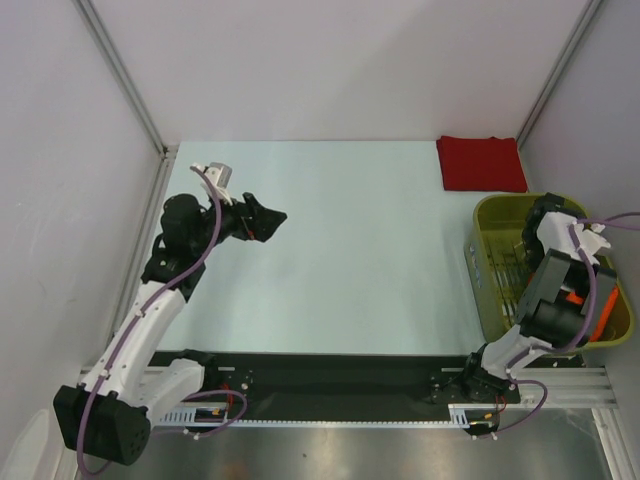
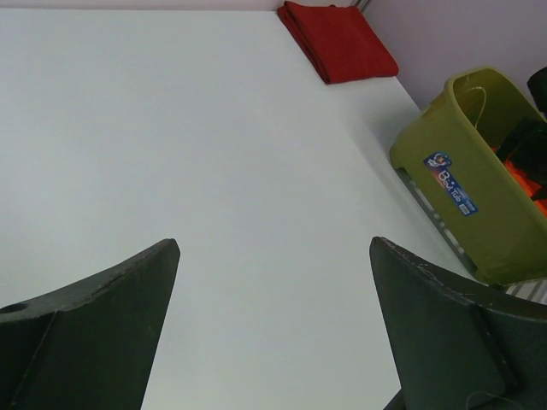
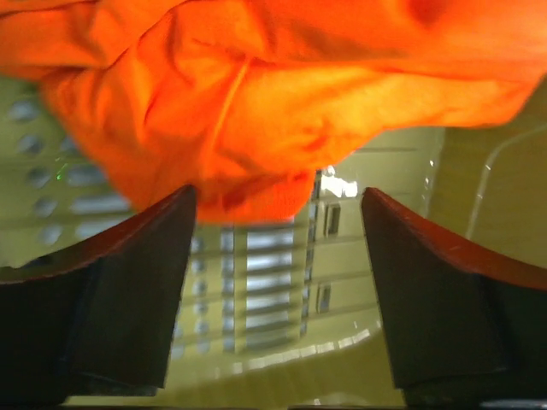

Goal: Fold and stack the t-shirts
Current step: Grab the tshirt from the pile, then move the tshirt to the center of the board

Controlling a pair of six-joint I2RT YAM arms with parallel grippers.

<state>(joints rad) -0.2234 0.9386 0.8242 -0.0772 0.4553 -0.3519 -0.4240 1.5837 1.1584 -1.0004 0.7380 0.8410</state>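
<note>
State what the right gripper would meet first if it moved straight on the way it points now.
Probably the orange t-shirt, bunched just past the open fingertips of the right gripper. Lower in the gap only the slotted floor of the basket shows, farther off; depth is hard to judge.

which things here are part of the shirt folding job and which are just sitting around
Part of the job:
dark red t-shirt, folded, far right corner
orange t-shirt, crumpled in the olive-green basket
right gripper, open, down in that basket
left gripper, open over the table

Just there:
olive-green basket
table
</note>
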